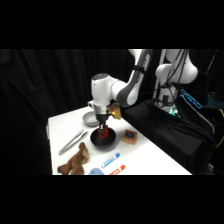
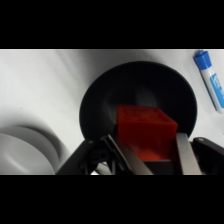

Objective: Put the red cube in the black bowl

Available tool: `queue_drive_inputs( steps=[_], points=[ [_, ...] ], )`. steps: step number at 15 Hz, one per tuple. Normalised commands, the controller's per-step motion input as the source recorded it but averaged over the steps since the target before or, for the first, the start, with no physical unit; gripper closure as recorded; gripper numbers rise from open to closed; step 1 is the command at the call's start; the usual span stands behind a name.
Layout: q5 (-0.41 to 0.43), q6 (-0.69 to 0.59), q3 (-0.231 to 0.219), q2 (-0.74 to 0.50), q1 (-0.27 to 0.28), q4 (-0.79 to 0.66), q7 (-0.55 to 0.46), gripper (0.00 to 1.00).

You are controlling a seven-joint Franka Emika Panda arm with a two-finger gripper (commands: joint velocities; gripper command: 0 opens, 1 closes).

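The red cube [image 2: 146,131] fills the lower middle of the wrist view, held between my two fingers [image 2: 186,155], directly above the black bowl [image 2: 100,102]. In the side view my gripper [image 1: 103,132] reaches straight down over the black bowl [image 1: 103,141], and the red cube [image 1: 103,133] shows as a small red spot between the fingertips, just above the bowl's inside. The gripper is shut on the cube.
A grey metallic bowl [image 1: 91,118] stands behind the black bowl. Metal tongs [image 1: 73,140] lie to the left, a brown plush toy [image 1: 75,161] at the front. A brown-orange block [image 1: 131,136] sits to the right. A blue-capped marker [image 1: 110,160] and a red-capped marker [image 1: 117,170] lie near the front edge.
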Motion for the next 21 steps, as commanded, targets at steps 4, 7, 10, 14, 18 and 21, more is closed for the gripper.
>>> queue_drive_inputs(
  steps=[4,7,10,14,18,21],
  points=[
    [0.123,0.16,-0.081,0.11,0.054,0.1,-0.19,0.19],
    [0.137,0.1,-0.078,0.03,0.061,0.08,-0.2,0.0],
    [0.157,-0.08,-0.056,-0.07,0.037,0.08,-0.24,0.0],
    [0.133,-0.28,-0.044,-0.29,0.027,0.04,-0.25,0.0],
    [0.188,-0.5,0.058,-0.45,-0.053,0.03,-0.33,0.0],
    [0.226,-0.6,0.121,-0.38,-0.113,0.11,-0.37,0.0]
  ],
)
